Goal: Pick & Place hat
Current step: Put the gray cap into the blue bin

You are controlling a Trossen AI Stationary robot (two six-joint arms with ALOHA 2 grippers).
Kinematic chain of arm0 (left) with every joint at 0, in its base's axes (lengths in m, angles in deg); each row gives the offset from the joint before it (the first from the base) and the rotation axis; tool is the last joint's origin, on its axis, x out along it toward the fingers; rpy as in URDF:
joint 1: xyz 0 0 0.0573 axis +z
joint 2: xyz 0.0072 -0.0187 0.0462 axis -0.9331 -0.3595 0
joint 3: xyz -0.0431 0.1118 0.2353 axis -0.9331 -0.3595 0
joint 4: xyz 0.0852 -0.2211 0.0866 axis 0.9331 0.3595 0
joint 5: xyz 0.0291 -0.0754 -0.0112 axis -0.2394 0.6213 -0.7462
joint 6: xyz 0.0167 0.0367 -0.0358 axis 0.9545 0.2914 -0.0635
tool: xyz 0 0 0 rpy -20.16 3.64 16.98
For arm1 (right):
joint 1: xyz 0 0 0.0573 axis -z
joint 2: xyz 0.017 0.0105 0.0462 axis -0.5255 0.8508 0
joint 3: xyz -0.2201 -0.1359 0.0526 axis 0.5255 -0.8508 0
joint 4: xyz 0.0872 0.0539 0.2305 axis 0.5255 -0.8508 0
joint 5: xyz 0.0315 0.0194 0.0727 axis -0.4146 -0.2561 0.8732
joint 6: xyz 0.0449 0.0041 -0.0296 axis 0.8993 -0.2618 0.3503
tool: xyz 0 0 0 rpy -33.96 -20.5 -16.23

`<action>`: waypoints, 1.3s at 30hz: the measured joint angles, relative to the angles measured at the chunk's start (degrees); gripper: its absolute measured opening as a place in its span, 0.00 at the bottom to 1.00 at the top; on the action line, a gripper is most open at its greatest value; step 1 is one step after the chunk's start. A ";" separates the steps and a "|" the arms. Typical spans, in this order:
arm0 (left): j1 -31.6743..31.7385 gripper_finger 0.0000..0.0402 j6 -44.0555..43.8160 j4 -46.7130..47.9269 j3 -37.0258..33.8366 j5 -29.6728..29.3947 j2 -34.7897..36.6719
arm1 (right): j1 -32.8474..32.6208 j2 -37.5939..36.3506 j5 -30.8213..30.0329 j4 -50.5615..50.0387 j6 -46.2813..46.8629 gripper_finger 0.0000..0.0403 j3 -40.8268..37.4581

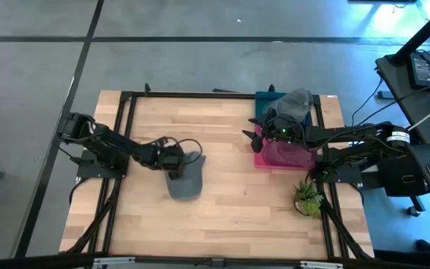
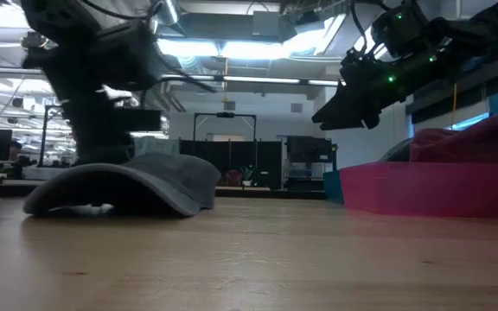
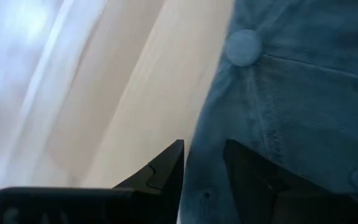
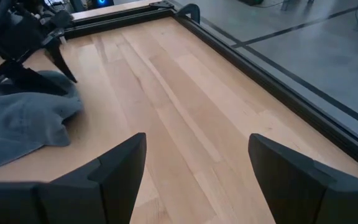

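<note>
One grey fabric cap (image 1: 184, 179) flat on the light wooden bench (image 1: 222, 202), brim towards the front edge, left gripper (image 1: 176, 160) part open at its crown, right gripper (image 1: 258, 137) spread wide above the pink bin (image 1: 284, 155), no legible writing.

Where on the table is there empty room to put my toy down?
Bare wood lies between the grey hat under the left gripper and the pink bin, and along the near edge up to the small plant. It is crowded around the pink bin, where the right gripper hovers open.
</note>
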 joint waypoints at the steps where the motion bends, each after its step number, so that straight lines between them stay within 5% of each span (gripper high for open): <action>1: 0.83 0.29 4.36 -1.95 0.12 0.81 -0.80 | 0.00 0.00 0.00 -0.28 0.02 0.70 0.00; 7: 3.04 0.28 20.51 -13.88 0.45 5.93 -5.91 | 0.00 0.00 0.00 -0.99 0.13 0.70 0.00; 14: 3.30 0.16 22.42 -17.78 0.28 8.62 -6.79 | 0.00 0.00 0.00 -1.07 0.13 0.70 0.00; 22: 5.96 0.02 26.13 -24.41 -0.04 19.41 -7.14 | 0.00 0.00 0.00 -1.11 0.27 0.70 0.00; 27: 5.78 0.01 32.24 -24.81 3.05 19.79 -7.54 | 0.02 0.00 1.60 -1.12 0.69 0.70 0.00; 39: 5.94 0.01 46.12 -20.28 13.90 13.43 -7.43 | 0.02 0.00 17.01 -1.12 4.16 0.70 0.00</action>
